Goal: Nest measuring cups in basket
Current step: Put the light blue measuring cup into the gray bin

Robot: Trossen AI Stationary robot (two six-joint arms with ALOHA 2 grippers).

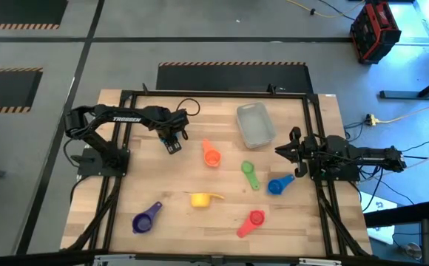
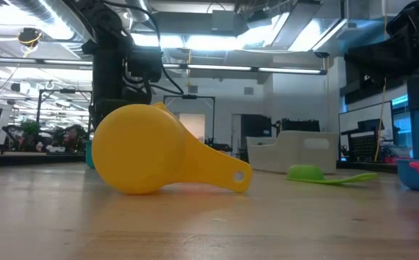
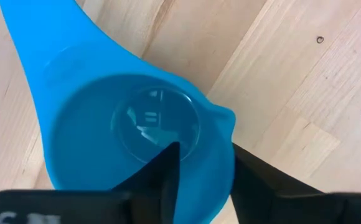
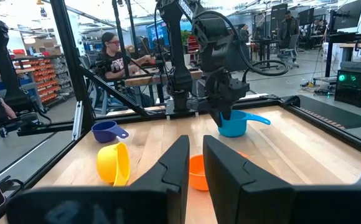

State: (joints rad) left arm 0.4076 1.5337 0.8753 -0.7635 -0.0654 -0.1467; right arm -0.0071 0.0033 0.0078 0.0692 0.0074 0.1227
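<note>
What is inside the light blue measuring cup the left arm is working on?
One dark finger of the left gripper dips inside the light blue plastic measuring cup; the other is outside its rim. Otherwise bare; that finger hides part of the bottom.

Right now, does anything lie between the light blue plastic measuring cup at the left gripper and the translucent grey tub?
Nothing visible does. The light blue cup and tub are separated by bare wood; the orange cup lies beside that line.

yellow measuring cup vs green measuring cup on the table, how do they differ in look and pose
The yellow plastic measuring cup lies tipped on its side, handle level with the table; the green plastic measuring cup lies upside down, mouth down. In the low view the yellow cup looks bulky and close, the green one shallow and farther back. Both are scoop-shaped with flat handles, resting free on the wooden table.
</note>
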